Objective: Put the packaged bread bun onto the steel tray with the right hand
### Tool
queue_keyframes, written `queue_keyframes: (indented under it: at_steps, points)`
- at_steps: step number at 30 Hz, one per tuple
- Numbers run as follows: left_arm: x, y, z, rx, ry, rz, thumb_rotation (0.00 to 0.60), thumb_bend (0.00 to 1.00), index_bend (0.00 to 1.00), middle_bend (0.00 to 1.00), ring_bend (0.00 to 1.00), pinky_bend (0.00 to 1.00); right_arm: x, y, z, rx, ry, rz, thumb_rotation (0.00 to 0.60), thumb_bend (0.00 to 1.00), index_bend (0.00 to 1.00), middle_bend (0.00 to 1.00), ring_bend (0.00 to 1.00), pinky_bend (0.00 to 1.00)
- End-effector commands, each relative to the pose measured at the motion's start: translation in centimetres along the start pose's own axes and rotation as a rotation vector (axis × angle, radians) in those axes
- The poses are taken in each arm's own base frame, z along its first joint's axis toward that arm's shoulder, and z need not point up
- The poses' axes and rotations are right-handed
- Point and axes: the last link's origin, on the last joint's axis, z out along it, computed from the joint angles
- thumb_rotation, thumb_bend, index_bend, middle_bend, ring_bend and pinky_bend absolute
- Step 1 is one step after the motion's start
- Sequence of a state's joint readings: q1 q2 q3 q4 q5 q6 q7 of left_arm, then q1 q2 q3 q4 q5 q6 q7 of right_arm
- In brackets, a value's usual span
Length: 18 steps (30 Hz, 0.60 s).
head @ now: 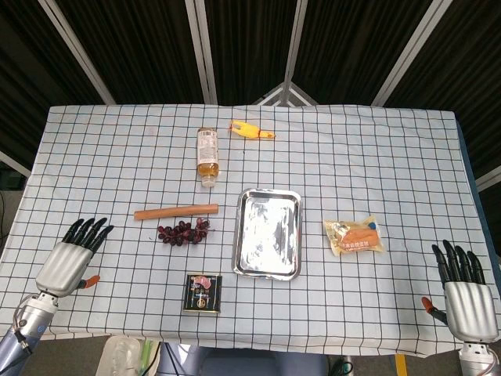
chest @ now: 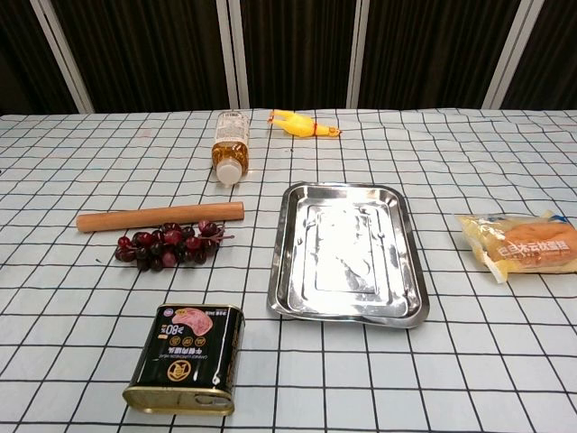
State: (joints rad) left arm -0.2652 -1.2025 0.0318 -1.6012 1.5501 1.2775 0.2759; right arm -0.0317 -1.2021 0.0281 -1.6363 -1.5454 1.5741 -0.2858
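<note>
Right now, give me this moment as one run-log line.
right hand: open, holds nothing | left hand: open, idle | packaged bread bun: on cloth, right of steel tray | steel tray: empty | step: not started

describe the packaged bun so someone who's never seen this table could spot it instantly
Find the steel tray at the middle of the checked table. In the head view the packaged bread bun lies just right of it on the cloth, apart from the tray, between it and the right robot hand. It is the only clear crinkly wrapper, with an orange-brown bun and orange label inside.

One bun (head: 355, 236), tray (head: 268, 233), can (head: 203, 293), bottle (head: 207, 156), stick (head: 175, 211), grape bunch (head: 183, 232), perhaps a rubber chicken (head: 251, 131).
</note>
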Motion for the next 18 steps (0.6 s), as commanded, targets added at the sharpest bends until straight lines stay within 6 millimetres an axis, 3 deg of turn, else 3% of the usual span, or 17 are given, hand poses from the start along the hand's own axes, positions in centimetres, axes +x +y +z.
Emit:
queue_keyframes:
  at_steps: [1, 6, 18]
  points:
    - [0.0, 0.0, 0.0, 0.0, -0.001, -0.002, 0.6, 0.07, 0.0, 0.0, 0.0, 0.04, -0.5, -0.5, 0.6, 0.024, -0.01, -0.014, 0.6, 0.22, 0.0, 0.0, 0.0, 0.09]
    - [0.2, 0.1, -0.3, -0.004, 0.01, -0.008, 0.6, 0.07, 0.0, 0.0, 0.0, 0.04, -1.4, -1.8, 2.2, 0.087, -0.014, -0.033, 0.6, 0.22, 0.0, 0.0, 0.0, 0.09]
    - [0.4, -0.4, 0.1, 0.014, 0.01, -0.013, 0.6, 0.07, 0.0, 0.0, 0.0, 0.04, -6.5, -7.3, 9.7, 0.223, -0.161, -0.051, 0.6, 0.22, 0.0, 0.0, 0.0, 0.09]
